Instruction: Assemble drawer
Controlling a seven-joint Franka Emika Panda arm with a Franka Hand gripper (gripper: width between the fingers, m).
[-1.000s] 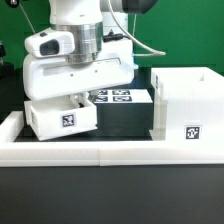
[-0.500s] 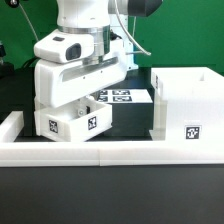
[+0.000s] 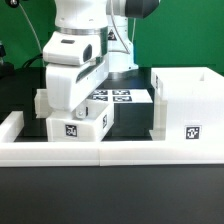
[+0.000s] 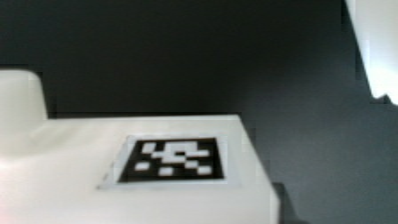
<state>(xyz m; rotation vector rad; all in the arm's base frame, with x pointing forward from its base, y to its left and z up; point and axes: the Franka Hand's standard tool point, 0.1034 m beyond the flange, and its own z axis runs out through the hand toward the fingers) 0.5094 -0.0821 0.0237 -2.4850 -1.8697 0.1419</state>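
One small tray (image 3: 82,123) of the drawer, white with a black-and-white tag on its front face, is seen low over the black table (image 3: 130,122), directly beneath the gripper (image 3: 75,105) and to the exterior view's left of the large shell (image 3: 187,108). The tray is separated from the shell by a gap of dark table. The tray is held in the gripper; whether it also touches the table cannot be told. The fingers are nearly closed, pinching the tray's wall. A tagged white piece (image 3: 120,97) is noted behind the tray, beside the shell. The border block (image 3: 100,152) is recorded in front of the shell. In the wrist view, a tagged white surface (image 4: 175,160), presumably the tray's outer side, is shown close under the camera.
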